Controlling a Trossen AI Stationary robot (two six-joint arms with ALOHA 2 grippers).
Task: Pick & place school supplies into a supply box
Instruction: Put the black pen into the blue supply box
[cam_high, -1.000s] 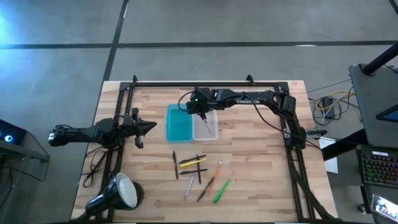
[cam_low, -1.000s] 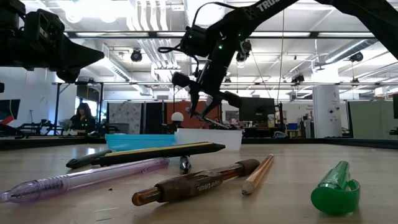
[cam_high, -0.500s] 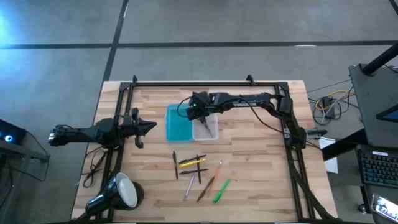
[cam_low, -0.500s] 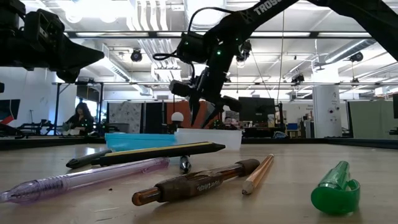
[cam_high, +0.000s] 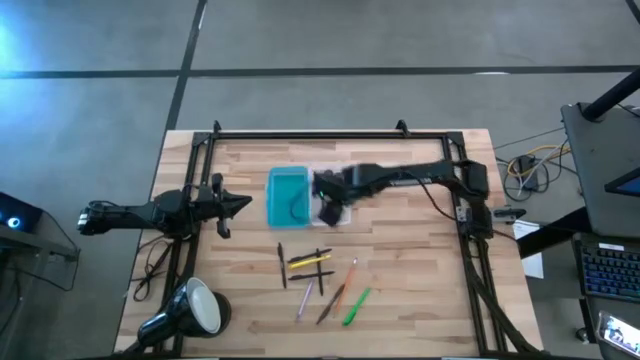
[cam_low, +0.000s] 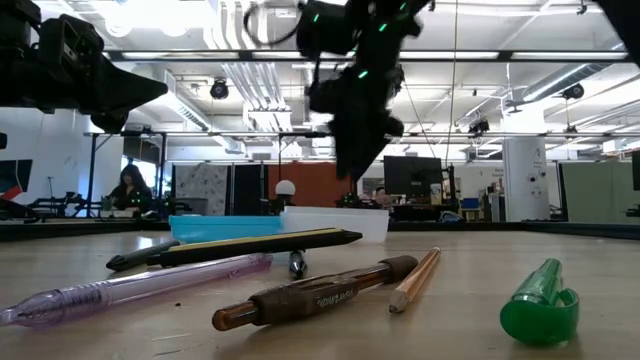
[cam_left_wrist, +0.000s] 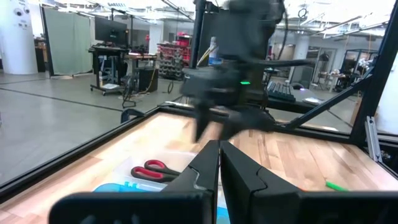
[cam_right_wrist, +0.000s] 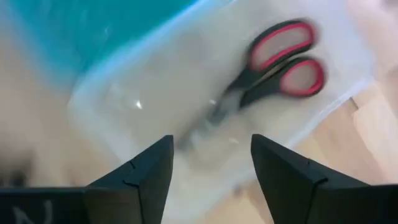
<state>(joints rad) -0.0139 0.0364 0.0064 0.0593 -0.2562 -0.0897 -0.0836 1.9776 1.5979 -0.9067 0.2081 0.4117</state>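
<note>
A wooden table (cam_high: 400, 260) holds the supply box (cam_high: 290, 195), an open case with a turquoise half on the left and a clear half on the right, lying toward the far middle. The right gripper (cam_high: 330, 205) hovers above the clear half. Both wrist views show inside it: red-handled scissors (cam_right_wrist: 273, 62) lie there, below that gripper's spread, empty fingers (cam_right_wrist: 140, 171). The left gripper (cam_high: 240, 204) waits at the table's left edge, its fingers (cam_left_wrist: 208, 165) pressed together, holding nothing. On the near side lie loose supplies: a yellow pencil (cam_high: 310, 260), a pinkish pen (cam_low: 140, 285) and a green marker (cam_high: 357, 306).
</note>
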